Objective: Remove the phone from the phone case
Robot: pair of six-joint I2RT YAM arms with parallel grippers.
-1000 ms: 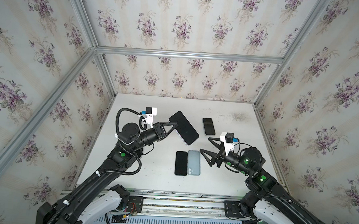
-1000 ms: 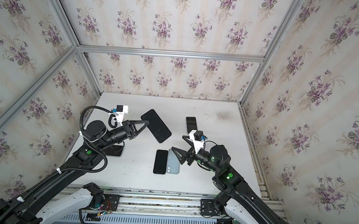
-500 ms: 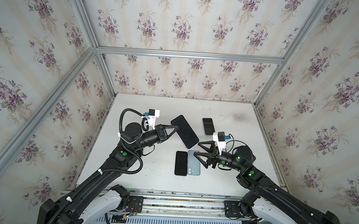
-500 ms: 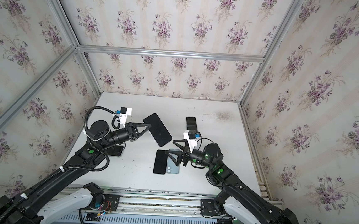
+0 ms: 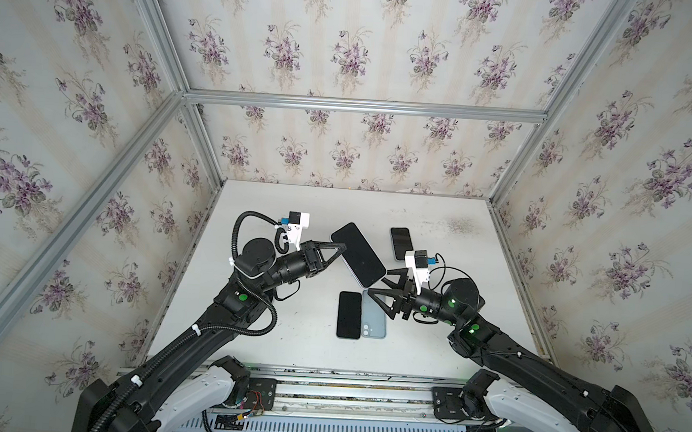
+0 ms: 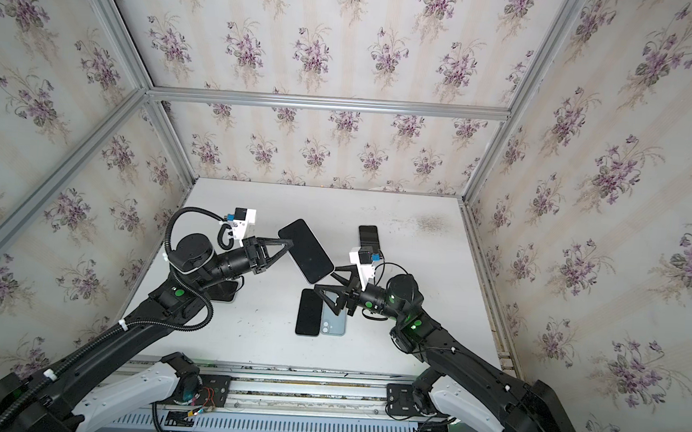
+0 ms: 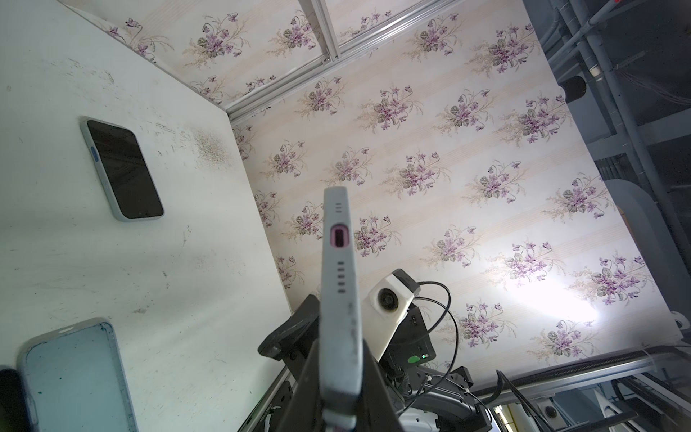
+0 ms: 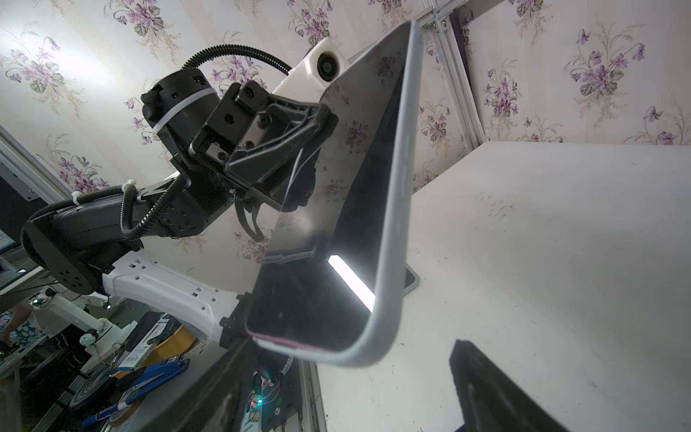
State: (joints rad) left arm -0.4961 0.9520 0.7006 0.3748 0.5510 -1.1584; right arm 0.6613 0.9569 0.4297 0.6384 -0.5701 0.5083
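My left pincer (image 5: 340, 248) clamped the cased phone (image 5: 359, 254) aloft; my right pincer (image 5: 379, 282), wide open beside it, next had to seize its case (image 8: 392, 243).

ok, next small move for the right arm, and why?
Probably ease the right gripper forward and close on the free corner of the cased phone: the left gripper holds it aloft by one edge, and the right's jaws stand open beside that corner.

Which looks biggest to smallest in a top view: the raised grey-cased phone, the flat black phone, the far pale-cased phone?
Largest: raised grey-cased phone, though lifted nearer the camera.
Middle: flat black phone.
Smallest: far pale-cased phone, farther away.
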